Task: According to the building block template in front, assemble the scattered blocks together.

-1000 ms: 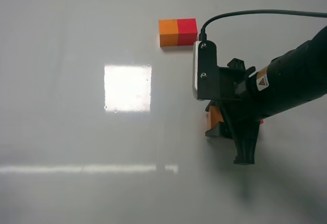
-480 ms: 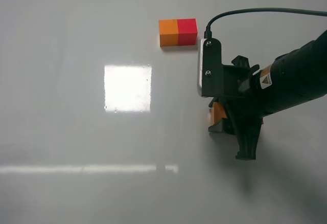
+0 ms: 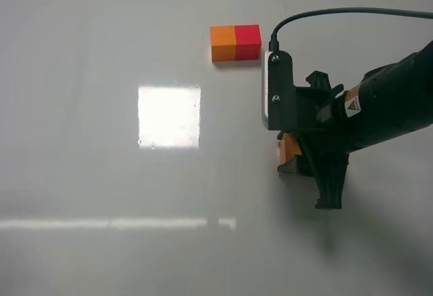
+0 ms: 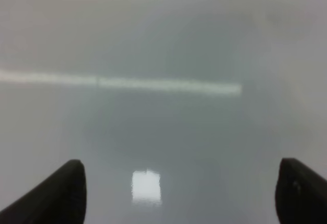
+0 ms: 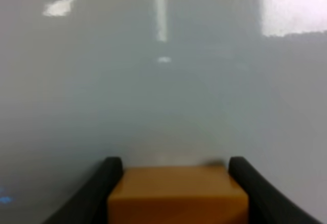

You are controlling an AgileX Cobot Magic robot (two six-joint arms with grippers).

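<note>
Left gripper (image 4: pixel 181 178): we are seeing its two dark fingertips standing well apart, so it is open, with only bare table between them.
Table (image 3: pixel 81 174): we are looking at a pale grey, glossy top that is throwing back light.
Glare (image 3: pixel 169 116): a bright square patch is showing left of centre, and a thin bright streak is running across the table nearer the camera.
Template (image 3: pixel 235 43): it is lying flat at the far side of the table, orange half to the left and red half to the right. We are noting it just beside the right arm's camera block but apart from it.
Orange cube (image 3: pixel 289 149): it is sitting between the right fingers, on the near side of the template. We cannot tell whether it is touching the table.
Right gripper (image 5: pixel 174 169): it is clamping the orange cube, one finger on each side.
Right arm (image 3: pixel 392 103): it is reaching in from the right edge.
Cable (image 3: pixel 338 13): it is arching from the camera block off to the right.
</note>
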